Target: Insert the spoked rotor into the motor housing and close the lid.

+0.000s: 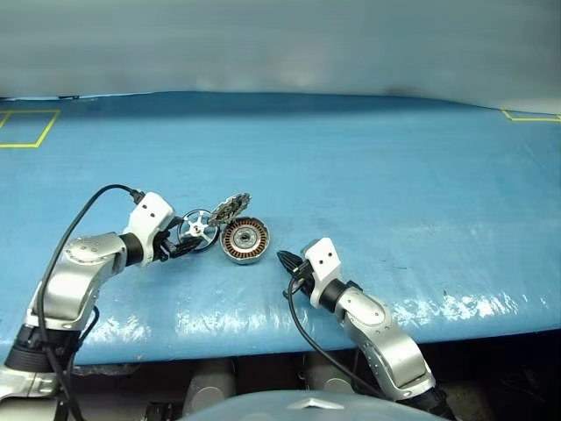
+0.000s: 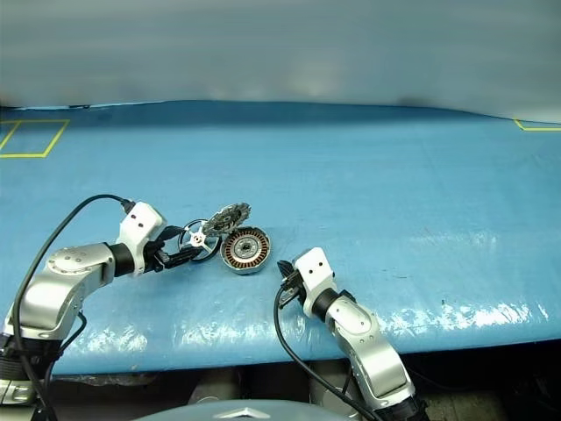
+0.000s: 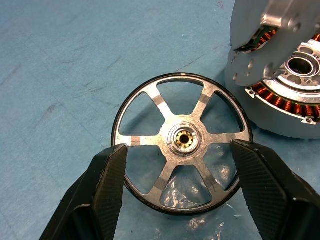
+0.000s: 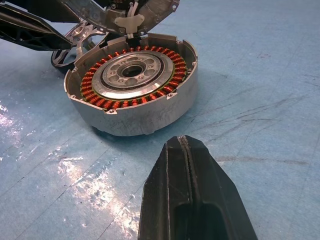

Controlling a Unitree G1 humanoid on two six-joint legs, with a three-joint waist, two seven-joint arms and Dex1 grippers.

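While the spoked rotor (image 3: 182, 142) lay tilted on the blue bench toward its near edge, left of centre, the left gripper (image 3: 180, 172) straddled its rim with fingers (image 3: 107, 175) wide apart, gripping nothing. Just right of it sat the motor housing (image 4: 132, 85), windings exposed, its lid (image 1: 230, 209) tilted up at the far side. The right gripper (image 4: 187, 165) waited nearby, pressed shut and empty. A good pick probably needed both pads square on the rim before closing, clear of the housing
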